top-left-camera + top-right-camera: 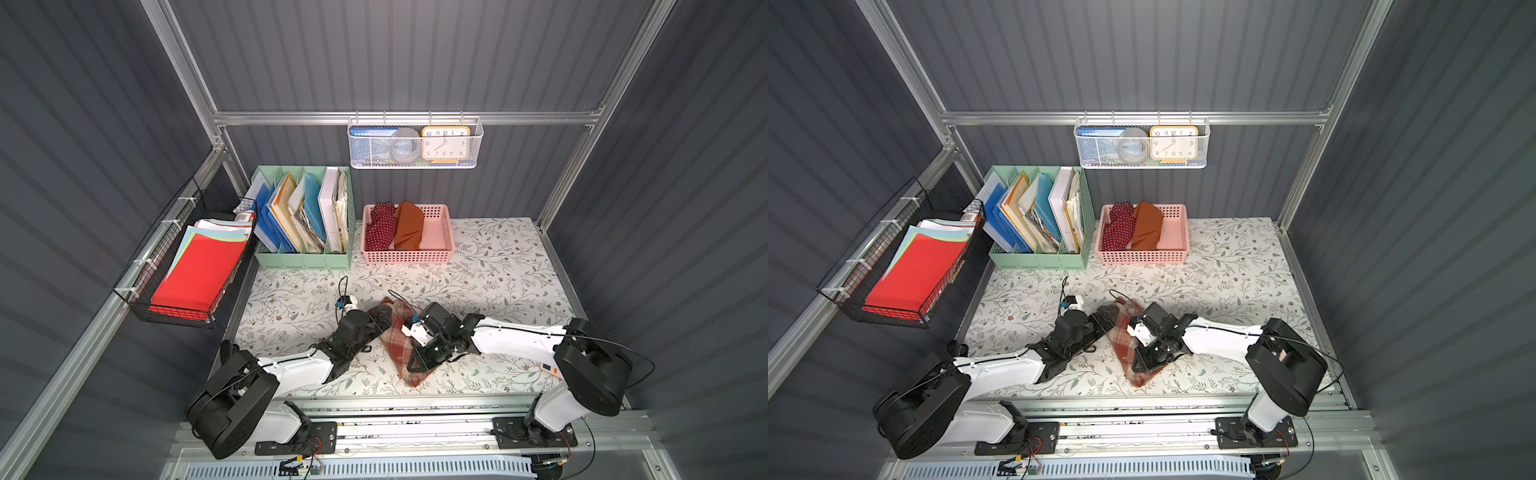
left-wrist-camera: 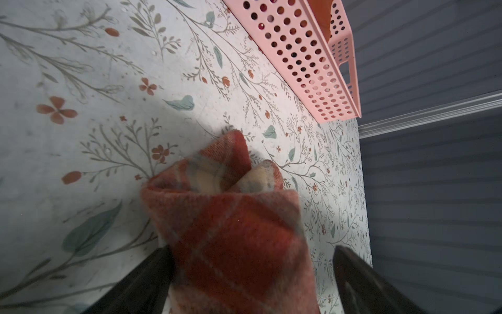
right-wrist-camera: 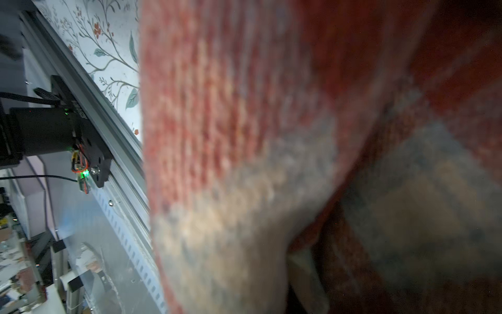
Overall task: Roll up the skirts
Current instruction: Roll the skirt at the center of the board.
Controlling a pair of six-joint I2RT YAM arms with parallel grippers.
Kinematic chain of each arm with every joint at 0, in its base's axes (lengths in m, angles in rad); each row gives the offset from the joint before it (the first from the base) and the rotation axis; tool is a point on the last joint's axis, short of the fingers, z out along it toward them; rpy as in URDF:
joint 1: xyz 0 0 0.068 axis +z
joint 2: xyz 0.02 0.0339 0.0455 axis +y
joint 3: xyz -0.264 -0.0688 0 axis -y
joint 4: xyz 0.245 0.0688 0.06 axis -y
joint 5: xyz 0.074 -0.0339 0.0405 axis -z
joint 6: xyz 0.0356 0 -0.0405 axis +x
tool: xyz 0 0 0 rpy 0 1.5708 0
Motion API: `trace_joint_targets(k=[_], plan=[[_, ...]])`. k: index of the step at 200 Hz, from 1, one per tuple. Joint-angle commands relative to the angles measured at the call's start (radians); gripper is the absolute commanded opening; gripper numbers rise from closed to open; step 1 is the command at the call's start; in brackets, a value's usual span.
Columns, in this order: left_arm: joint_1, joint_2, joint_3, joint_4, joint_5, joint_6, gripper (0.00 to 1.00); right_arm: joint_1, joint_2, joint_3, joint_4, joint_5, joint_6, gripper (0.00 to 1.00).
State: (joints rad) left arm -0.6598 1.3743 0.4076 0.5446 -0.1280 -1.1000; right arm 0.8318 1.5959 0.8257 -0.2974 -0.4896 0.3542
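Up front on the table (image 1: pixel 498 270), the plaid skirt (image 1: pixel 397 347) looks rolled; left gripper (image 2: pixel 251 250) straddles it wide open, right gripper (image 1: pixel 419 359) sits on it, can't tell. Next, probably: close, carry to the pink basket (image 1: pixel 407 259).

**A:** Where is the red-and-cream plaid woolly skirt (image 1: pixel 397 347) lying?

**B:** It's lying loosely rolled on the floral tabletop (image 1: pixel 498 270), near the front.

**A:** And the others?

**B:** The dark red polka-dot cloth skirt (image 1: pixel 382 228) and the plain rust-orange cloth skirt (image 1: pixel 409 228) are sitting rolled, side by side, in the pink perforated plastic basket (image 1: pixel 436 239).
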Motion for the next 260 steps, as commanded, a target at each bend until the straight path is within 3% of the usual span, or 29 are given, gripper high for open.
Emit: trace_joint_targets(k=[1, 31, 78, 139, 162, 198, 218, 260], plan=[[-0.025, 0.022, -0.004, 0.047, -0.001, 0.021, 0.97, -0.022, 0.080, -0.082, -0.016, 0.029, 0.066, 0.22], [-0.038, 0.061, -0.015, 0.053, -0.013, 0.029, 0.97, -0.061, 0.094, -0.115, -0.016, 0.050, 0.101, 0.31], [-0.040, 0.115, -0.025, 0.021, -0.015, 0.024, 0.97, -0.064, 0.145, -0.085, -0.117, 0.171, 0.095, 0.33], [-0.040, -0.031, -0.048, -0.155, -0.111, 0.034, 1.00, -0.065, 0.159, -0.090, -0.113, 0.191, 0.097, 0.34], [-0.040, 0.008, -0.053, -0.068, -0.065, 0.065, 1.00, -0.065, 0.147, -0.095, -0.109, 0.188, 0.093, 0.34], [-0.040, 0.216, -0.051, 0.133, 0.042, 0.090, 0.99, -0.065, 0.142, -0.096, -0.110, 0.188, 0.094, 0.34], [-0.040, 0.329, -0.057, 0.233, 0.070, 0.114, 0.92, -0.071, 0.141, -0.094, -0.111, 0.192, 0.097, 0.33], [-0.039, 0.496, -0.042, 0.543, 0.141, 0.166, 0.63, -0.077, 0.157, -0.090, -0.116, 0.206, 0.104, 0.33]])
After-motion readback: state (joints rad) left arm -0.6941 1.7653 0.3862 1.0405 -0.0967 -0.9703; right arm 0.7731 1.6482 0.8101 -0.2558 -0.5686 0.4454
